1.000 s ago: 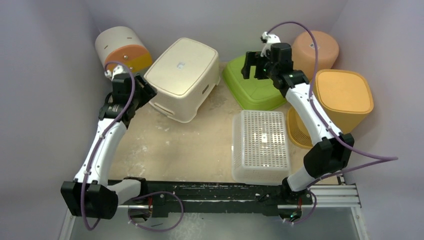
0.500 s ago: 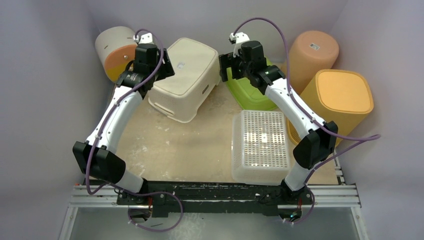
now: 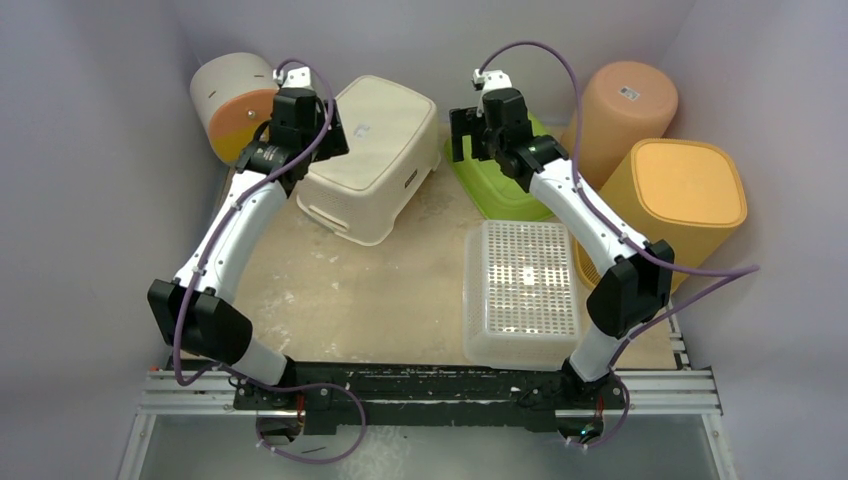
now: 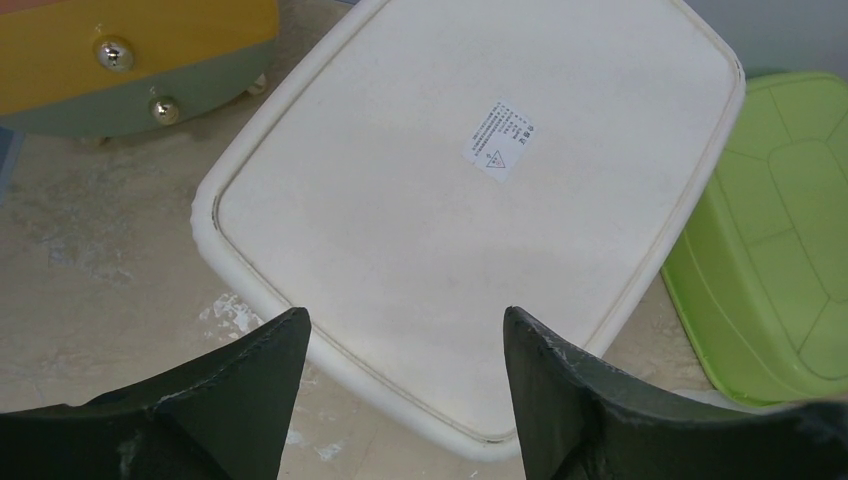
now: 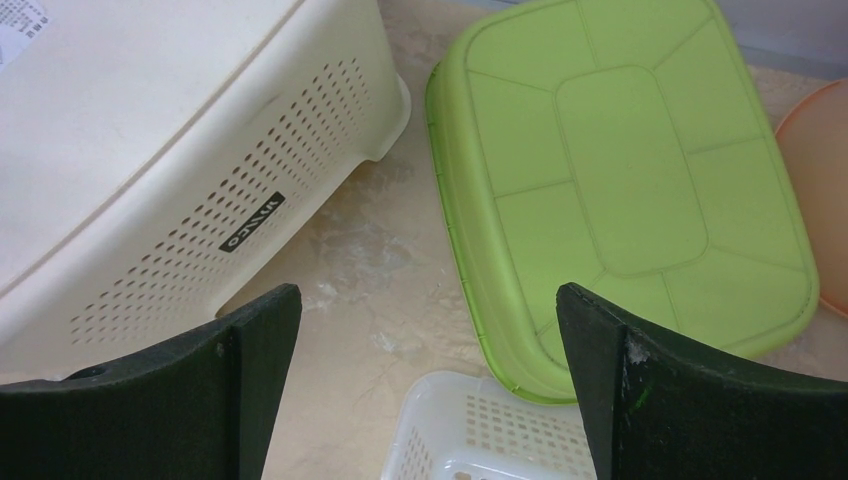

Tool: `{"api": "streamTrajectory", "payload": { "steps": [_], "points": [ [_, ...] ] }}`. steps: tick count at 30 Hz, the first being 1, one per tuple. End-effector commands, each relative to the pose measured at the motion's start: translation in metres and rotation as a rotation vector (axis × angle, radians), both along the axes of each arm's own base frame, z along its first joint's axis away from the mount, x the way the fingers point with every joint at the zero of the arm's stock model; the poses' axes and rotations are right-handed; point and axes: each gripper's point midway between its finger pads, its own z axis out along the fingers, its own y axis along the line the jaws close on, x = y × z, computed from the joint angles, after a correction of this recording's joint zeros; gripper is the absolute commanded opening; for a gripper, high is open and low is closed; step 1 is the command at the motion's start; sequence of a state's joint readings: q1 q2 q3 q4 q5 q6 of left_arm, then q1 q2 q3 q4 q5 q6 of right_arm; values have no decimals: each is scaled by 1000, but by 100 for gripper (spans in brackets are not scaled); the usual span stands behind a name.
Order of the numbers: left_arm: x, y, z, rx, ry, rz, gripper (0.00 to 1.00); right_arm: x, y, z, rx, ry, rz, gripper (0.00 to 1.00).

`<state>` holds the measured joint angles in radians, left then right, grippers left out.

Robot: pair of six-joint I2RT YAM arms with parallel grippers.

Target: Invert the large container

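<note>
So the large cream container [image 3: 370,150] sits in the upper middle of the top view, a bit left of centre. It's resting rim-down on the table [image 3: 340,290], with its flat base and a small white sticker facing up. Its perforated side with a dark label faces lower right.

The left gripper [image 3: 322,138] hovers over the container's left end. In the left wrist view the left gripper [image 4: 400,400] has its two dark fingers [image 4: 250,390] spread really wide at the bottom of the frame. There's nothing between them, just the container's base [image 4: 470,200] below.

The right gripper [image 3: 466,140] is at upper centre, over the gap between the cream container and a lime green tub [image 3: 500,185]. That tub is upside down too. In the right wrist view the right gripper [image 5: 430,380] is also wide open and holding nothing. The cream container [image 5: 150,150] is on the left there, the green tub [image 5: 620,180] on the right, and the corner of a white perforated basket [image 5: 480,430] is at the bottom.

Other stuff around:
- A cylinder lying on its side [image 3: 235,95] in the upper left corner, with an orange and yellow end.
- A peach cylinder [image 3: 620,100] in the upper right.
- An orange-yellow squarish bin [image 3: 690,190] just below the peach one.
- The white basket [image 3: 520,290], sitting lower centre-right.
</note>
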<state>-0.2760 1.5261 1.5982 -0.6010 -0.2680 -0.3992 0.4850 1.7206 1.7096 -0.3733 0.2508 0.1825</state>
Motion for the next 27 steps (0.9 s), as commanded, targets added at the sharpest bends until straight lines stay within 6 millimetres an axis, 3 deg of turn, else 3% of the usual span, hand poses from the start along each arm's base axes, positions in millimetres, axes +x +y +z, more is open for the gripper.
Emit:
{"api": "streamTrajectory", "payload": {
  "steps": [1,27],
  "points": [
    [4,1,11,13,-47,-14,68,-3,-5,29,50,-75,-37,100],
    [-5,3,10,21,-55,-19,70,-4,-6,24,44,-61,-36,100]
  ]
}}
